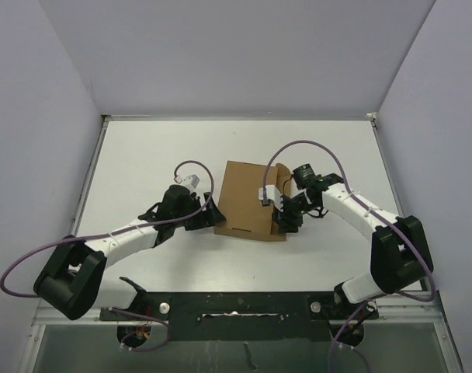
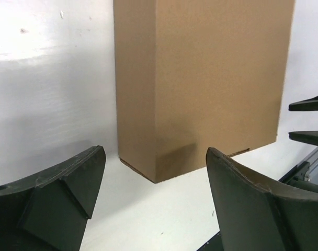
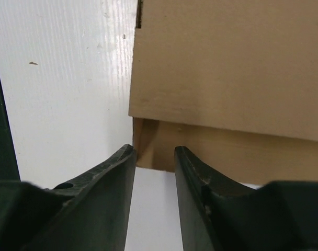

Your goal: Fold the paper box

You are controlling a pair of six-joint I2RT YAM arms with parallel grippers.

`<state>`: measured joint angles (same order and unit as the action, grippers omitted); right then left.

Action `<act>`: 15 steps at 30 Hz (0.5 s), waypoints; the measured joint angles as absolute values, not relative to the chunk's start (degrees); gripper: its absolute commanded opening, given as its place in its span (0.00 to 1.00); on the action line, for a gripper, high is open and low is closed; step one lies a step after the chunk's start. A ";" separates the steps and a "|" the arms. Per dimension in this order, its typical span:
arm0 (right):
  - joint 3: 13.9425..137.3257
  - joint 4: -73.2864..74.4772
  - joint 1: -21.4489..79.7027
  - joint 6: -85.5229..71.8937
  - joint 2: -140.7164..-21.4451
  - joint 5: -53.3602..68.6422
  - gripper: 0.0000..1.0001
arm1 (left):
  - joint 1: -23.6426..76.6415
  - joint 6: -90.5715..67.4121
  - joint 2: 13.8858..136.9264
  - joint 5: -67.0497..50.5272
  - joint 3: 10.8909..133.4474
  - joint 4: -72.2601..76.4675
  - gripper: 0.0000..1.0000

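Note:
The paper box is a brown cardboard mailer lying with its lid folded over but its right side still open in the middle of the white table, with one flap curling up at its far right corner. My left gripper sits at the box's left near corner. In the left wrist view its jaws stand wide apart, a short way from the box corner, with nothing between them. My right gripper is at the box's right near edge. Its jaws are parted a little, just short of the box wall, and hold nothing.
White walls enclose the table on three sides. A black rail with the arm bases runs along the near edge. Purple cables loop over both arms. Bare white table surrounds the box.

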<state>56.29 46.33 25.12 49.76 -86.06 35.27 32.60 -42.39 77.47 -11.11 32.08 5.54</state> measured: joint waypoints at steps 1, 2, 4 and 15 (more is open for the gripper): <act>56.21 46.35 23.94 50.17 -85.21 36.03 0.38 | 32.29 -42.33 76.53 -11.11 32.18 4.73 0.77; 56.21 46.41 22.83 50.48 -84.44 36.82 0.38 | 31.99 -42.26 75.33 -11.03 32.25 4.01 0.77; 56.21 46.39 20.67 50.63 -83.18 38.63 0.37 | 31.55 -42.15 72.69 -10.87 32.53 2.55 0.75; 56.51 40.03 8.99 44.51 -80.42 43.40 0.09 | 33.50 -44.97 59.92 -10.98 29.19 -0.03 0.54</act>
<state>56.51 40.03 8.99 44.51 -80.42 43.40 33.50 -44.97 59.92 -10.98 29.19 -0.03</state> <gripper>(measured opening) 0.151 0.583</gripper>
